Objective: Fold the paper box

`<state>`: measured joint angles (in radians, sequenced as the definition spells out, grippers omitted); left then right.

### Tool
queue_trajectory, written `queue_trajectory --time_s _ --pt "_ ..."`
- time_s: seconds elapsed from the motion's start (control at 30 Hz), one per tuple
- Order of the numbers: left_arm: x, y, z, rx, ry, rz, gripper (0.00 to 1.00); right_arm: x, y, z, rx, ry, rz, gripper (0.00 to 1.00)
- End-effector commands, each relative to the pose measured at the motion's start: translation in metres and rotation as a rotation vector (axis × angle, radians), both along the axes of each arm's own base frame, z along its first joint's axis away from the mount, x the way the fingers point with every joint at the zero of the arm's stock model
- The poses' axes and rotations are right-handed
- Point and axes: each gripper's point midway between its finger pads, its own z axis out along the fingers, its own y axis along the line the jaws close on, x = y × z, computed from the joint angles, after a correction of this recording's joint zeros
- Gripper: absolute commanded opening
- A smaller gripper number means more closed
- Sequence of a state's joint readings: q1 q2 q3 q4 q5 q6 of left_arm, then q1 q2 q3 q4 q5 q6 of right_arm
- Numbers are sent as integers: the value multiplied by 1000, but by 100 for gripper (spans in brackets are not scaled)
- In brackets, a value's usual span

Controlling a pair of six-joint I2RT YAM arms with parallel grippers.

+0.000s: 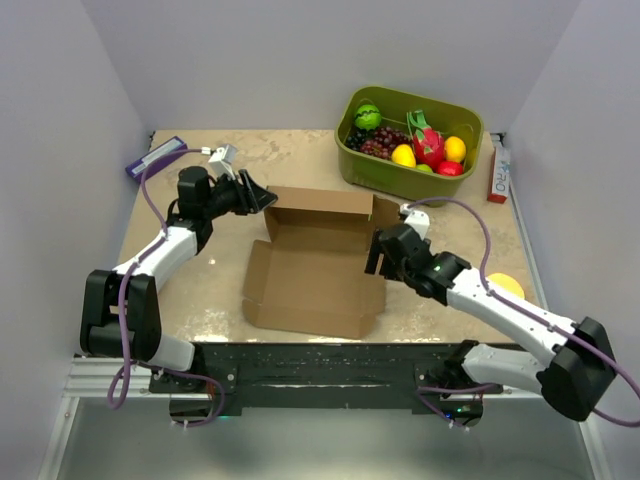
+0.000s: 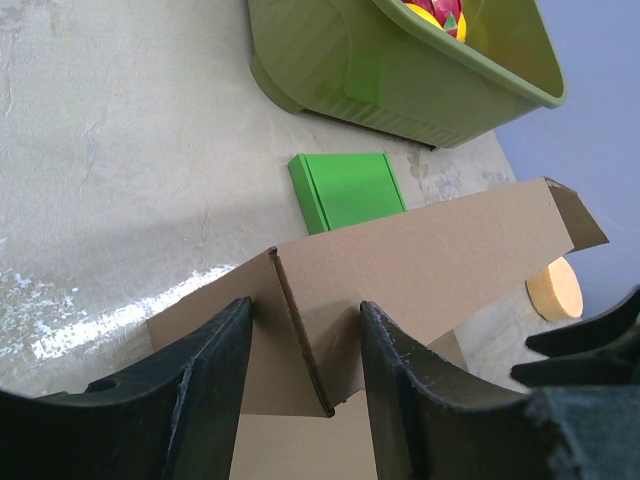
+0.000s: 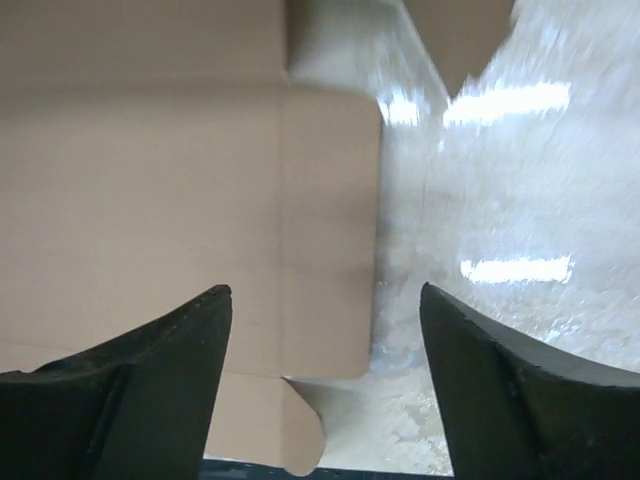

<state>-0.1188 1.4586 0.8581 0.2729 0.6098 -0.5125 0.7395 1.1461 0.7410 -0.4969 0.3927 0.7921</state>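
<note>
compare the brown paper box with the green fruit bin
The paper box is brown cardboard, the fruit bin olive-green plastic. The box lies half-folded and empty; the bin holds fruit. The box sits centre of the table, the bin at its far right. Both are open-topped.

Open table (image 1: 200,290) lies left of the paper box (image 1: 310,275). Behind its raised back wall, the fruit bin (image 1: 410,140) and a small green box (image 2: 345,190) narrow the passage; a yellow disc (image 1: 505,285) lies right.
</note>
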Motion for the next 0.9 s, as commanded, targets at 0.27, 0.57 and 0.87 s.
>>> queue_trajectory --time_s 0.27,0.57,0.87 --pt "-4 -1 -5 7 8 -13 51 64 -55 61 -101 -181 -103 84" --pt "-4 -2 -6 4 13 -14 50 87 -52 53 -136 -207 -30 62" --pt "-4 -4 -6 11 5 -16 49 83 -33 75 -64 -224 70 8"
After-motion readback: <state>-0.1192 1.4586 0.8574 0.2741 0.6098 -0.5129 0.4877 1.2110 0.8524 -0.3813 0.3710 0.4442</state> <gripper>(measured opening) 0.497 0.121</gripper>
